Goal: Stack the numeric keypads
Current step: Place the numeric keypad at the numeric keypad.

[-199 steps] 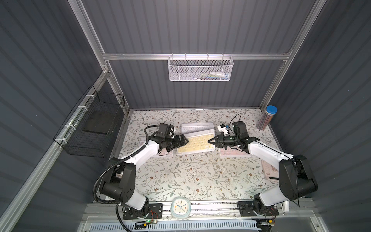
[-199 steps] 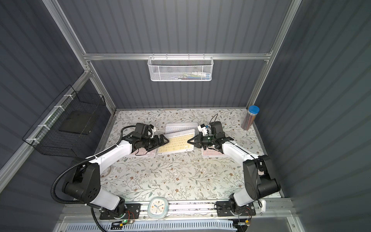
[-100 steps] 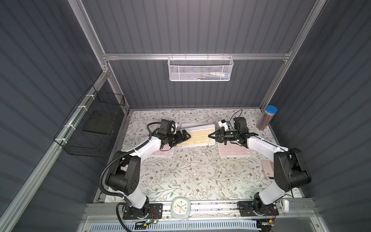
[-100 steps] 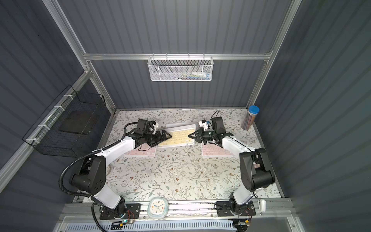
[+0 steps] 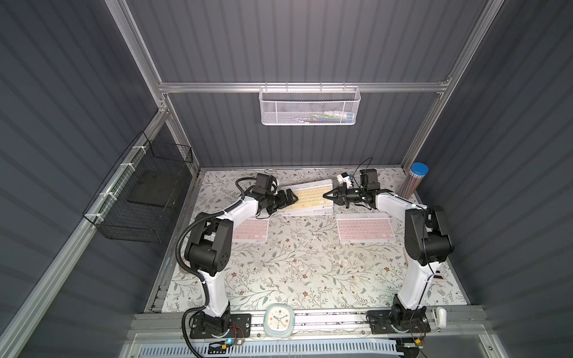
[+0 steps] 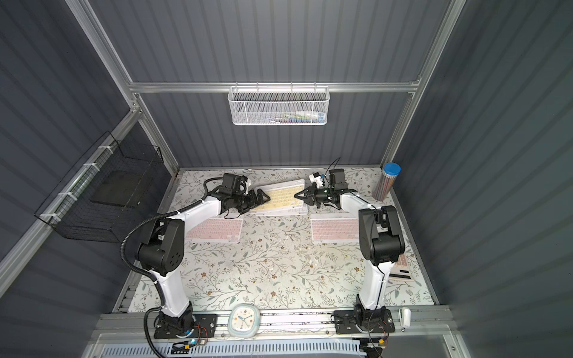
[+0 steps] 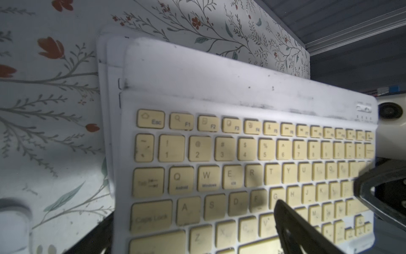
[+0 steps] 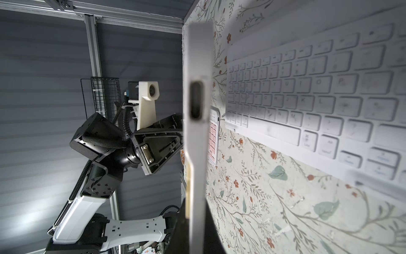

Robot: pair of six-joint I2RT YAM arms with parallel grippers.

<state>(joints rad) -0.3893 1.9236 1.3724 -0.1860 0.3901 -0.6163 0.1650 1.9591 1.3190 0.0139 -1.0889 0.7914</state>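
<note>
Left hand (image 5: 293, 197) reaches inward, jaws spread wide; right hand (image 5: 325, 196) faces it, jaws pinched closed.

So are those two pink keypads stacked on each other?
No, one pink keypad lies flat on the table, and the other pink keypad lies apart from it with a bare gap between them.
</note>
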